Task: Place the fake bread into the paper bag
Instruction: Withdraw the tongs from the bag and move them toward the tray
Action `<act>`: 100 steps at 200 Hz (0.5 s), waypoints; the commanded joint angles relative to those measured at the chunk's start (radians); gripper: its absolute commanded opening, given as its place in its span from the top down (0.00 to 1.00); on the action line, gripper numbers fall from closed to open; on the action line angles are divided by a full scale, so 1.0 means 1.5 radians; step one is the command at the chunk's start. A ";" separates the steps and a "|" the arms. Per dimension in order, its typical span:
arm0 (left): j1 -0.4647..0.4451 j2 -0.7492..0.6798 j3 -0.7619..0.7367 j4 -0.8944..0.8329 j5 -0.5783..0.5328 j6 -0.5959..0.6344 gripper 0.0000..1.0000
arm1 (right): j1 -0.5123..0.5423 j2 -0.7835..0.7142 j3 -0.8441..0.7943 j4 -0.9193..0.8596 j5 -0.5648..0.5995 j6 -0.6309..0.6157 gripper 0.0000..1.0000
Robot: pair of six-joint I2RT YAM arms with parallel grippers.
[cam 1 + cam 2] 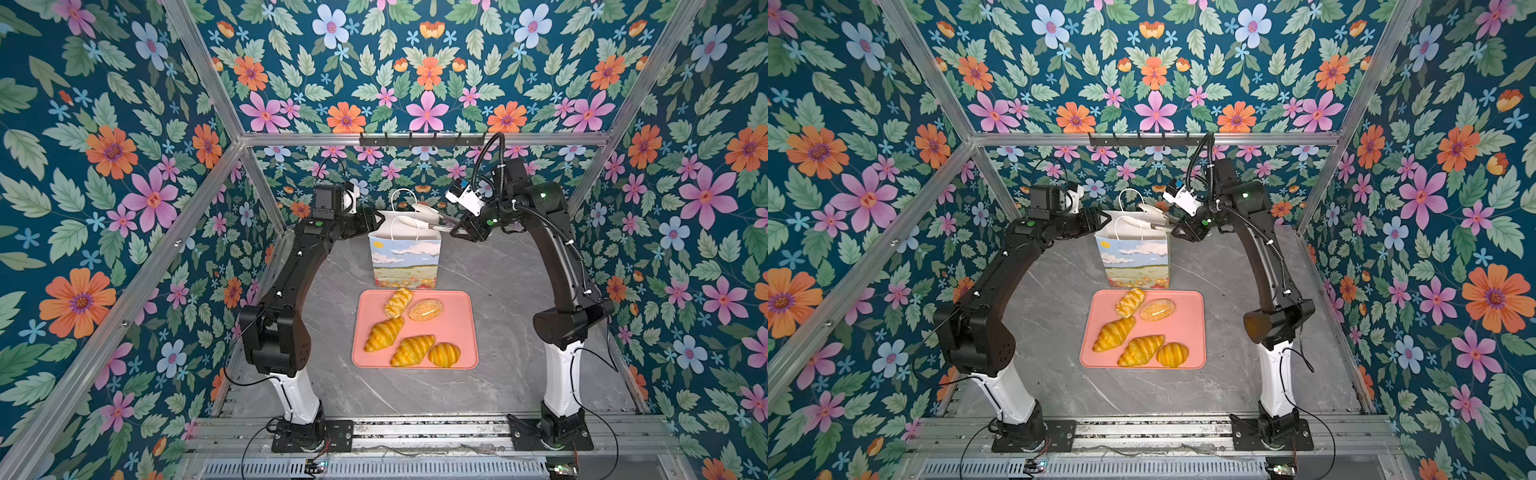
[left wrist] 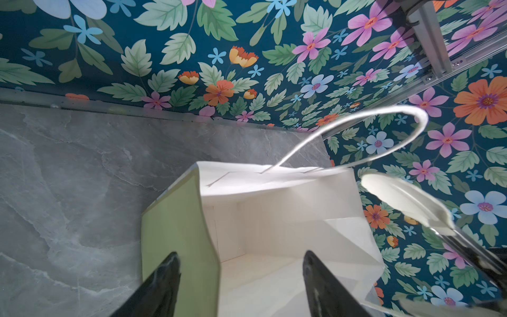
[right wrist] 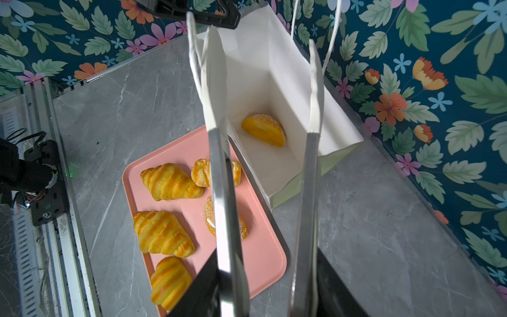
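The paper bag (image 1: pixel 405 259) (image 1: pixel 1136 259) stands upright behind the pink tray, mouth open. One speckled bun (image 3: pixel 264 130) lies on the bag's floor. On the tray lie a braided piece (image 1: pixel 398 302), a speckled bun (image 1: pixel 425 310), two croissants (image 1: pixel 384 333) (image 1: pixel 412 350) and a round striped bun (image 1: pixel 444 354). My left gripper (image 1: pixel 376 220) (image 2: pixel 241 258) is open, straddling the bag's left side wall, one finger outside and one inside. My right gripper (image 1: pixel 457 230) (image 3: pixel 267 255) is shut on metal tongs (image 1: pixel 428 216) (image 3: pixel 219 164), whose white tips gape empty over the bag's mouth.
The pink tray (image 1: pixel 457 332) (image 3: pixel 263 255) lies on the grey marble tabletop just in front of the bag. Flowered walls with aluminium posts close in the back and both sides. The bag's cord handles (image 2: pixel 384 131) stick up near the tongs.
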 commanded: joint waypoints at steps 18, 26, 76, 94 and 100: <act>0.001 -0.020 -0.008 0.003 -0.007 -0.001 0.28 | 0.001 -0.041 -0.003 -0.007 -0.022 0.007 0.52; 0.001 -0.024 -0.010 0.003 -0.009 0.000 0.28 | 0.001 -0.050 -0.006 -0.011 -0.022 0.007 0.52; 0.002 -0.058 -0.018 -0.012 -0.039 0.016 0.27 | 0.001 -0.141 -0.067 -0.016 -0.026 0.015 0.53; 0.003 -0.075 -0.024 -0.022 -0.062 0.027 0.27 | 0.001 -0.184 -0.113 -0.014 -0.025 0.020 0.53; 0.003 -0.083 -0.029 -0.025 -0.071 0.030 0.27 | 0.001 -0.199 -0.130 -0.013 -0.025 0.023 0.53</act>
